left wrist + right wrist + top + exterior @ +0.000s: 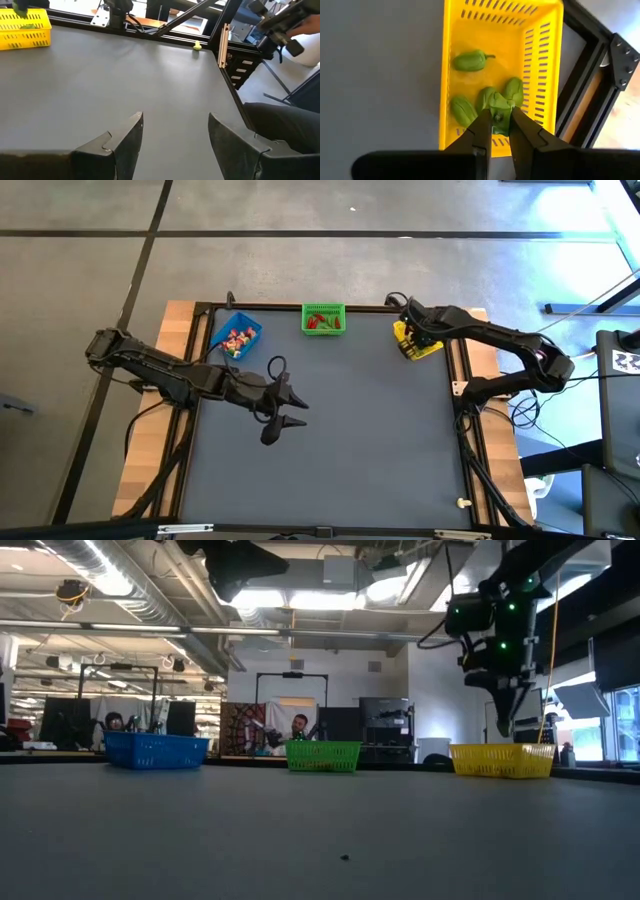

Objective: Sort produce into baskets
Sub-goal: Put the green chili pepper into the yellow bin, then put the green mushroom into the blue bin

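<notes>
The yellow basket (449, 75) stands at the table's far right and holds several green pepper-like pieces (470, 60). My right gripper (497, 131) is over it, fingers pointing down, shut on another green piece (498, 112); in the low view its fingertips (503, 728) are just above the basket's rim (502, 750). The blue basket (236, 335) at the far left holds red and whitish pieces. The green basket (323, 318) at the far middle holds red and green pieces. My left gripper (288, 408) is open and empty over the table's middle left. My right gripper pinches the green piece (498, 112) between its two fingertips, coming from above and pointing down. The piece sits over the near end of the yellow basket's inside, above the other green pieces. Whether it touches them does not show.
The table top is a dark grey mat (350, 440) inside a black frame with wooden edges (180, 315). One small yellowish thing (197, 46) lies at the table's edge. People sit at desks in the room behind (298, 727).
</notes>
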`<state>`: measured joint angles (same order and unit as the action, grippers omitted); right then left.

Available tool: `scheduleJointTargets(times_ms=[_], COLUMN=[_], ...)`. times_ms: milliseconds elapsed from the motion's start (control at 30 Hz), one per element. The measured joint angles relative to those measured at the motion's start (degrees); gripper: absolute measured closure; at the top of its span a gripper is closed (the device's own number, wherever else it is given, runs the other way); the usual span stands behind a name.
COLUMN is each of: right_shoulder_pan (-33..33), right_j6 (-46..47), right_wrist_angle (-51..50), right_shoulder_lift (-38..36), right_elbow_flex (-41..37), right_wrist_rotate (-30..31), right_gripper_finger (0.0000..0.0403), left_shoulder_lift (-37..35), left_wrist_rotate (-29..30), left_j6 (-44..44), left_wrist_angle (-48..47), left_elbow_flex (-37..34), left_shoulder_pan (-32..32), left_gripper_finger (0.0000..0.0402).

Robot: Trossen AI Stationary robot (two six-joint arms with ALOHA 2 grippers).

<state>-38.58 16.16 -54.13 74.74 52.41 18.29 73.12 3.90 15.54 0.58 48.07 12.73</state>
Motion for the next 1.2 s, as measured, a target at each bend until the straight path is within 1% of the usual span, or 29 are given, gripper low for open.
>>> scheduleJointTargets(times_ms=[133, 267, 333, 400, 633, 700, 800, 933, 1033, 1200], right_shoulder_pan=[-1.35, -1.34, -1.3, -1.32, -1.19, -1.15, -0.64, 2.95, 7.62, 16.56], right_j6=[-0.41, -0.39, -0.3, 0.02, -0.86, -1.42, -2.43, -2.44, -1.13, 3.27], right_wrist_angle=[2.29, 5.79, 6.5, 6.89, 5.51, 3.85, 0.7, -4.92, -6.89, -7.13], right_shoulder_lift=[0.0, 0.0, 0.14, 0.41, 0.42, 0.2, -0.04, -0.68, -1.46, -3.32], right_elbow_flex=[-2.93, -4.74, -5.08, -5.08, -4.75, -3.8, -1.31, 2.49, 4.39, 4.94], right_wrist_rotate=[1.74, 2.13, 1.98, 2.05, 1.41, 0.6, -4.0, -4.93, -6.3, -9.49], right_gripper_finger=[0.0358, 0.0358, 0.0351, 0.0332, 0.0237, 0.0221, 0.0211, 0.0214, 0.0217, 0.0219], left_shoulder_lift=[0.0, 0.0, 0.0, 0.0, 0.0, 0.0, 0.0, 0.0, 0.0, 0.0], left_wrist_rotate=[0.49, 0.49, 0.48, 0.49, 0.46, 0.46, 0.46, 0.46, 0.46, 0.45], left_j6=[-0.74, -1.67, -2.03, -2.09, -2.02, -2.05, -2.05, -2.04, -2.03, -1.96], left_wrist_angle=[0.0, 0.01, 0.02, 0.02, 0.02, 0.02, 0.02, 0.02, 0.02, 0.02], left_elbow_flex=[0.0, 0.0, 0.0, 0.0, 0.0, 0.0, 0.0, 0.0, 0.0, 0.0], left_shoulder_pan=[0.0, 0.0, 0.0, 0.0, -0.01, 0.0, 0.0, 0.0, 0.0, 0.0], left_gripper_finger=[0.0182, 0.0182, 0.0182, 0.0182, 0.0182, 0.0182, 0.0182, 0.0182, 0.0182, 0.0183])
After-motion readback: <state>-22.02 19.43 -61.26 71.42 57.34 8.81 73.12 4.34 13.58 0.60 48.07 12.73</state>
